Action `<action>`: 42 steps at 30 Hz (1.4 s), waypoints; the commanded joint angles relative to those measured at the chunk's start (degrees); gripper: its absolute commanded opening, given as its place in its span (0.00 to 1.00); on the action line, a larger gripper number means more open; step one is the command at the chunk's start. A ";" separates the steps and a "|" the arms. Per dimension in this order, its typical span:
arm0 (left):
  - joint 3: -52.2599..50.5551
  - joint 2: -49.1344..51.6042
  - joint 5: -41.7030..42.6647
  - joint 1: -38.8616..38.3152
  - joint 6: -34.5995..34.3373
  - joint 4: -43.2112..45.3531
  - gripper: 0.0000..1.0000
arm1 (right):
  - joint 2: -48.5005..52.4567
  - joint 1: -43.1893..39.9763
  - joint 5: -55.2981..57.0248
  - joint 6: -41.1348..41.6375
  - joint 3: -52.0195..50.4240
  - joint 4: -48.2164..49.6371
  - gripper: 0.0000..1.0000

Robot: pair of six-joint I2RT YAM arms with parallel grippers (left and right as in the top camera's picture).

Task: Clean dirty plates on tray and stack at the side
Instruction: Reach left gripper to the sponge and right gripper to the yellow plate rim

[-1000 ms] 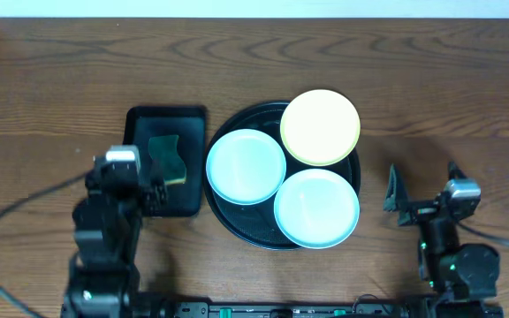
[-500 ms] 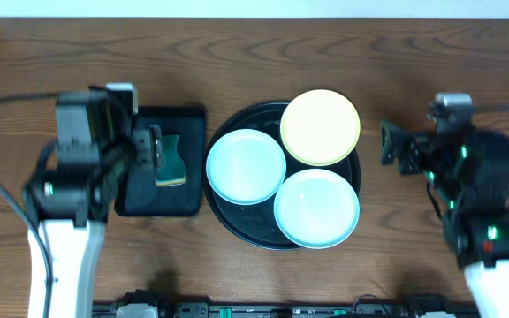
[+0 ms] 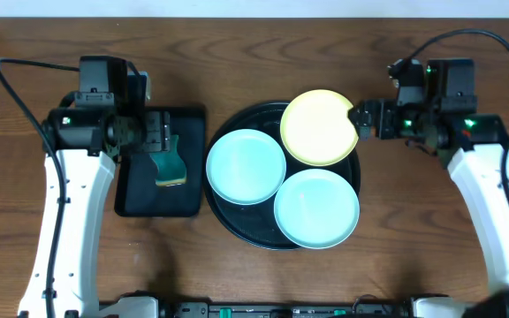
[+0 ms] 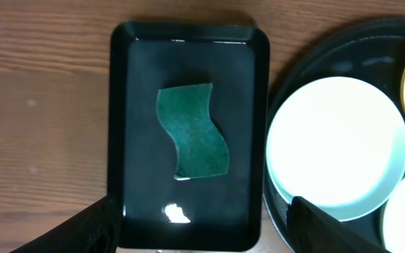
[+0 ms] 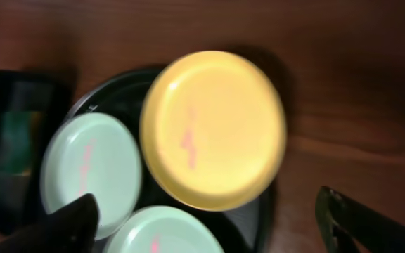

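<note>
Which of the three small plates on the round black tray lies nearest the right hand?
The pale yellow round plate, at the tray's far edge beside the open right hand; both pale mint plates lie farther off.

Left gripper [image 3: 159,140] hovering just left of the tray [image 3: 250,115], fingers spread wide, pointing toward it. Right gripper [image 3: 360,120] at tray's upper-right rim, fingers likewise spread. White forearms flanking tray, elbows bent.

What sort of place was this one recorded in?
Probably a lab tabletop staged as a dishwashing station, not a real kitchen: brown wooden table, three small round pastel plates on a large round black tray, a green sponge in a rectangular black tray.
</note>
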 commanded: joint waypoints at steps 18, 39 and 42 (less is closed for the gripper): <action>0.98 2.32 -7.48 2.47 -12.09 -0.09 0.76 | 17.57 21.99 9.22 23.04 3.45 2.84 0.43; 0.87 5.62 -7.50 2.47 -12.07 -0.48 0.76 | 29.16 28.17 12.72 24.33 3.65 7.08 0.23; 0.68 5.62 -7.50 2.47 -12.07 -0.46 0.76 | 29.51 28.24 13.33 25.16 3.65 7.63 0.19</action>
